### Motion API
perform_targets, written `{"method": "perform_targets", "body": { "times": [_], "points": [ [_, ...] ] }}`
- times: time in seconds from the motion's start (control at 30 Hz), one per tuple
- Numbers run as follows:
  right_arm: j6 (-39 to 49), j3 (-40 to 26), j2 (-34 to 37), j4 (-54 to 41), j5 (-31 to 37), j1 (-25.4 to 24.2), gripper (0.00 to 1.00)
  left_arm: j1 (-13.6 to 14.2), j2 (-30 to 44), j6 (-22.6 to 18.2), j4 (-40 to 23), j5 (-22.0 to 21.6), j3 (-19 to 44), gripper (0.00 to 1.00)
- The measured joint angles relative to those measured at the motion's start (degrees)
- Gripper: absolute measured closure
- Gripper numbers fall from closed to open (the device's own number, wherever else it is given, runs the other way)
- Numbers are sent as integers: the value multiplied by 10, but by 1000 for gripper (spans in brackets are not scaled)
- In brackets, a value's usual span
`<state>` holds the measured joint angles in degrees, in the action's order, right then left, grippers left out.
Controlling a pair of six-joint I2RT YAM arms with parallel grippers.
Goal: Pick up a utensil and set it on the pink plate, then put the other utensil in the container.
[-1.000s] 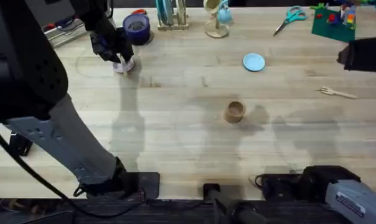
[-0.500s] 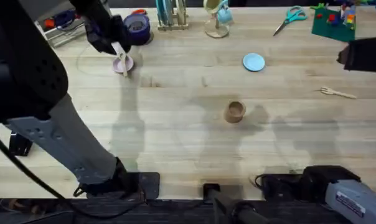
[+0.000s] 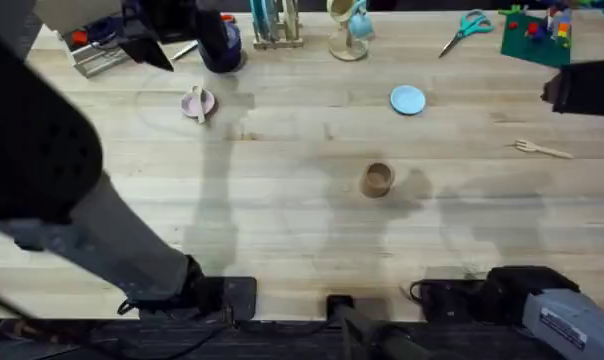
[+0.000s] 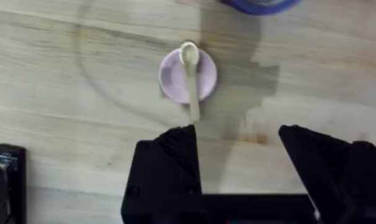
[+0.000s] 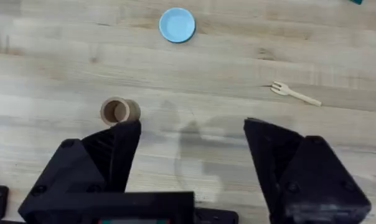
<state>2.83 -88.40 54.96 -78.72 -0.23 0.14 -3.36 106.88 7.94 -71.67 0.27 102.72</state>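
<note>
Left gripper (image 4: 238,146) hangs above the table (image 3: 302,230) with its black fingers spread wide and empty, the pink plate (image 4: 174,78) lying just beyond their tips with the wooden spoon (image 4: 190,74) resting across it, handle overhanging the rim. Right gripper (image 5: 191,149), also spread wide, holds nothing; the wooden cup (image 5: 118,111) sits just beside one finger, the fork (image 5: 295,93) farther off, well to the right of the blue plate (image 5: 177,25).

Bare table surrounds the fork (image 3: 542,149) and the container (image 3: 377,180); nothing crowds either
</note>
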Motion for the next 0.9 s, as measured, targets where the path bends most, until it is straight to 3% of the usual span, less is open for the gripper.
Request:
{"method": "perform_targets", "body": {
  "times": [0.27, 0.63, 0.73, 0.9],
  "points": [
    [0, 0, 0, 0, 0, 0, 6, 31, -122, -7, -60, 0, 0, 116],
    [0, 0, 0, 0, 0, 0, 6, 54, -267, -21, -115, 1, 0, 85],
    [0, 0, 0, 0, 0, 0, 6, 64, -336, -41, -134, 15, 1, 6],
    [0, 0, 0, 0, 0, 0, 6, 66, -388, -47, -154, 21, 1, 5]
  ]
}}
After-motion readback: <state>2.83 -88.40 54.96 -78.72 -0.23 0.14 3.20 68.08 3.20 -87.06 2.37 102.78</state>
